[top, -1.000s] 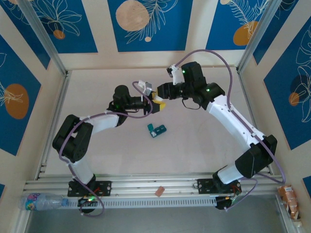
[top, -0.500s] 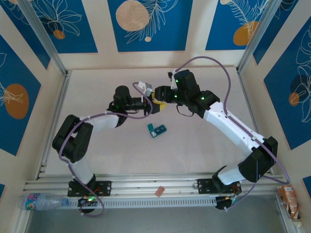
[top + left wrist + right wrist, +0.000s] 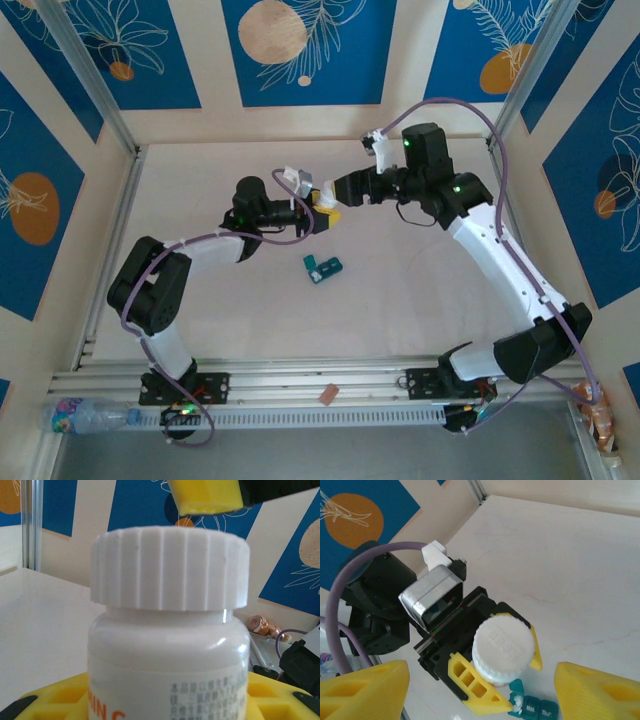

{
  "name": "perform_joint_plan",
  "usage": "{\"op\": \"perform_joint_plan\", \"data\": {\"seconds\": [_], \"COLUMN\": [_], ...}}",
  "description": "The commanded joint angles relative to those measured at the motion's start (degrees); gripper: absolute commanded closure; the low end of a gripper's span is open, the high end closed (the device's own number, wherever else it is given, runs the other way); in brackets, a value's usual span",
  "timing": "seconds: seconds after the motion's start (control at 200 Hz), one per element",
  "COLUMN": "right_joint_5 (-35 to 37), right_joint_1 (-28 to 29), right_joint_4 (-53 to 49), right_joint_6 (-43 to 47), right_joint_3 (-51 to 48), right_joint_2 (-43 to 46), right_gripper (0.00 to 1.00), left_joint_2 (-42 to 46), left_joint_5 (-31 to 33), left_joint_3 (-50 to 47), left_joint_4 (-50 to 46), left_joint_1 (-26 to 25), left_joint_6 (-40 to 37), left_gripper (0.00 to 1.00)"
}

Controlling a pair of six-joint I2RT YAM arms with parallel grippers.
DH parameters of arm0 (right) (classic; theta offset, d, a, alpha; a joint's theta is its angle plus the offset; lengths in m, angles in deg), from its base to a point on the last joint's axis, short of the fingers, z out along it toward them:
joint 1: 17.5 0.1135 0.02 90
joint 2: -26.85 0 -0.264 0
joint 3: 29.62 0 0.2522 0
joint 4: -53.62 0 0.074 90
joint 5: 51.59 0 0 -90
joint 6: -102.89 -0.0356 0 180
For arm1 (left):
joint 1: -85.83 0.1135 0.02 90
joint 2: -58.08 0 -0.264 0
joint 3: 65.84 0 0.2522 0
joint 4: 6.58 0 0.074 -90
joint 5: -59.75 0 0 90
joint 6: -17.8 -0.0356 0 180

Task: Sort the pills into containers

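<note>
Right wrist view: left gripper clamps the capped white bottle at centre frame. The right gripper holds nothing, its yellow fingers wide apart at the lower corners. The teal organiser lies on the table at the bottom edge.

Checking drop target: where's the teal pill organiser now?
Top view: the teal pill organiser lies on the table near centre, below the left gripper holding the white bottle.

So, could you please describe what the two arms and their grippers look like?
The left arm and right arm both have white link shells, black joints with small green lights, and a purple cable looping alongside. The left gripper and right gripper carry chunky yellow fingers on black bodies.
</note>
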Motion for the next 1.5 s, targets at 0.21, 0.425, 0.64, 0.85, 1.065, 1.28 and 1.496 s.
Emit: {"op": "perform_joint_plan", "data": {"seconds": [0.21,0.425,0.64,0.85,1.065,1.28,1.496], "right_joint_5": [-3.6,-4.3,-5.4,-5.3,-3.5,12.3,22.2], "right_joint_1": [-0.2,0.2,0.3,0.5,0.7,6.7,12.3], "right_joint_4": [-5.5,-5.3,-5.0,-4.6,-2.6,-0.5,-1.9], "right_joint_6": [5.1,4.9,4.2,3.5,-0.5,-17.8,-24.5], "right_joint_3": [5.7,5.3,5.2,5.4,2.6,-4.0,-4.2], "right_joint_2": [-7.2,-8.4,-9.4,-10.1,-8.9,-6.0,-6.2], "right_gripper": [0.25,0.31,0.35,0.44,0.62,0.7,0.67], "left_joint_2": [1.9,1.8,1.8,1.8,1.8,1.9,2.5], "left_joint_5": [-2.4,-2.8,-2.9,-3.0,-2.9,-1.0,0.5], "left_joint_3": [0.9,1.0,0.7,0.7,0.7,0.6,0.7], "left_joint_4": [0.9,1.2,1.7,2.3,3.0,3.7,1.0], "left_joint_1": [-0.2,-0.2,-0.2,-0.2,-0.2,-0.3,-0.3], "left_joint_6": [-1.1,-0.7,-0.3,0.2,0.6,0.6,-1.5], "left_gripper": [1.0,1.0,1.0,1.0,1.0,1.0,1.0]}}
